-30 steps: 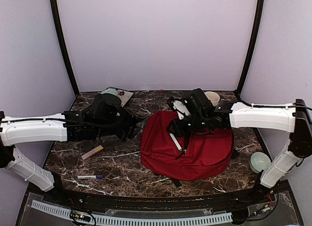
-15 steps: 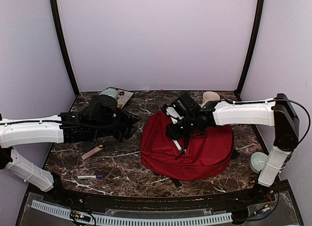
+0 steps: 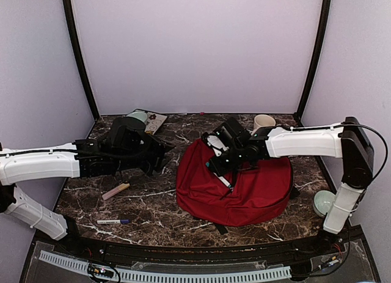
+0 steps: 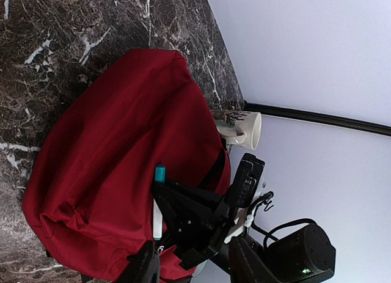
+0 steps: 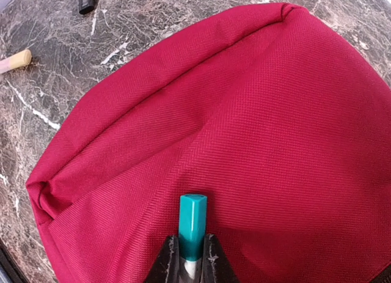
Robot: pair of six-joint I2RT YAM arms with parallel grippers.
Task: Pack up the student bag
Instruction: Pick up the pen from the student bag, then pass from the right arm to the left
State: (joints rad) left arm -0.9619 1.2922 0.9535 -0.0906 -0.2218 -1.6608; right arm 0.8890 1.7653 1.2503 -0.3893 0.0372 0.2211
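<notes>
**Left gripper** (image 3: 161, 156), near the left edge of the student bag (image 3: 250, 191): jaws partly apart, holding nothing. The bag lies slumped on the marble table (image 3: 153, 203). **Right gripper** (image 5: 191, 251), over the bag's left half: jaws pinched on a teal-capped marker (image 5: 193, 222).

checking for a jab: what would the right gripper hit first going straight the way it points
Probably the student bag: the marker clamped in the right gripper points at its red fabric and would touch first, though depth is unclear.
</notes>
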